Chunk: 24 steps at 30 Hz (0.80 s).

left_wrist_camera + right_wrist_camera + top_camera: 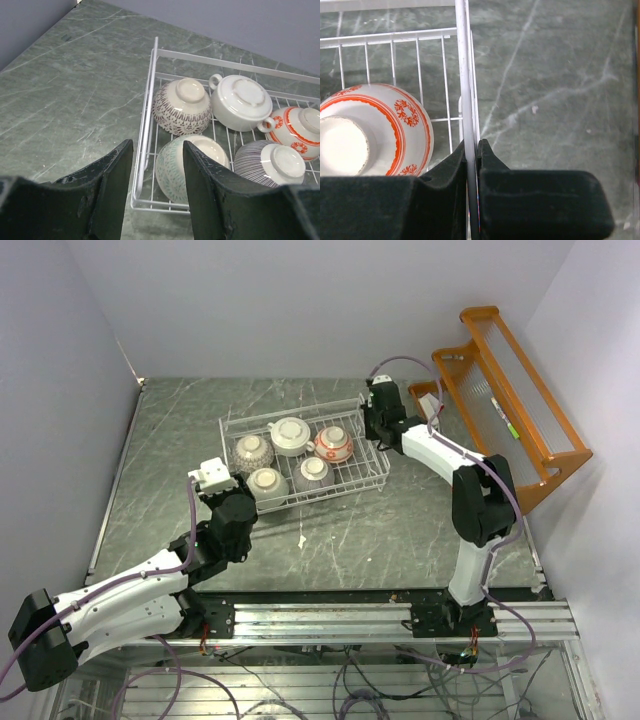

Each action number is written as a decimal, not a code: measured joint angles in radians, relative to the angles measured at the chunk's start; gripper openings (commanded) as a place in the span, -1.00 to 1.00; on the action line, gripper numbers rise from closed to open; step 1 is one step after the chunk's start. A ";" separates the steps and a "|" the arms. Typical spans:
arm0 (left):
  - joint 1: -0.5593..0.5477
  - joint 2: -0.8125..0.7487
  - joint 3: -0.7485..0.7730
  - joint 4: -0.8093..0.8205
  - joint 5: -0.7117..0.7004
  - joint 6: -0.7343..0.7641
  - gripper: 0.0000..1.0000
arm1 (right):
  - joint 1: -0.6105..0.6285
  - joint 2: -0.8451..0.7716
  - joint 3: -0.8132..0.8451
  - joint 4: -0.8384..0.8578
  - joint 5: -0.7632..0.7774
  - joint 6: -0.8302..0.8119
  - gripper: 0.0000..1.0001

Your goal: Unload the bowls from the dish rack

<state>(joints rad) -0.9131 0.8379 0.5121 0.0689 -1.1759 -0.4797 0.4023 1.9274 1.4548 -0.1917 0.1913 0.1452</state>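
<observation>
The white wire dish rack (290,412) sits mid-table and holds several upturned bowls: a grey-patterned one (251,451), a white one with a side handle (290,435), a red-marked one (333,444), a pale green-patterned one (267,483) and a striped one (314,472). My left gripper (240,496) is open and empty at the rack's near left corner. In the left wrist view the rack's corner (145,150) and the green-patterned bowl (172,167) lie between its fingers (157,195). My right gripper (373,430) is shut on the rack's right rim wire (461,60), beside the red-marked bowl (375,130).
An orange wooden shelf (510,400) leans at the right wall, close behind my right arm. A small white scrap (302,539) lies on the dark marbled table (170,460) in front of the rack. Walls close in the table on the left, back and right.
</observation>
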 measured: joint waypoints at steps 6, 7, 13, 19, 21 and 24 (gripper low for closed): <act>0.000 0.000 0.002 -0.008 -0.002 -0.003 0.17 | -0.001 -0.055 -0.059 -0.015 0.083 0.067 -1.00; 0.000 0.000 0.002 -0.011 -0.003 -0.006 0.18 | -0.001 -0.058 -0.059 -0.021 0.094 0.075 -1.00; 0.000 0.018 0.016 -0.031 -0.014 -0.027 0.17 | 0.000 -0.086 -0.083 -0.047 0.172 0.134 -1.00; 0.000 0.055 0.024 -0.046 -0.018 -0.037 0.16 | -0.003 -0.136 -0.156 -0.046 0.242 0.181 -1.00; 0.000 0.062 0.024 -0.049 -0.018 -0.038 0.16 | -0.005 -0.136 -0.156 -0.046 0.248 0.182 -1.00; 0.000 0.066 0.025 -0.052 -0.018 -0.038 0.15 | -0.005 -0.135 -0.151 -0.049 0.249 0.181 -1.00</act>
<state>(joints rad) -0.9131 0.9035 0.5369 0.0170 -1.1934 -0.5175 0.3977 1.7924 1.3033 -0.2409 0.4408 0.3260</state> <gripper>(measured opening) 0.580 0.043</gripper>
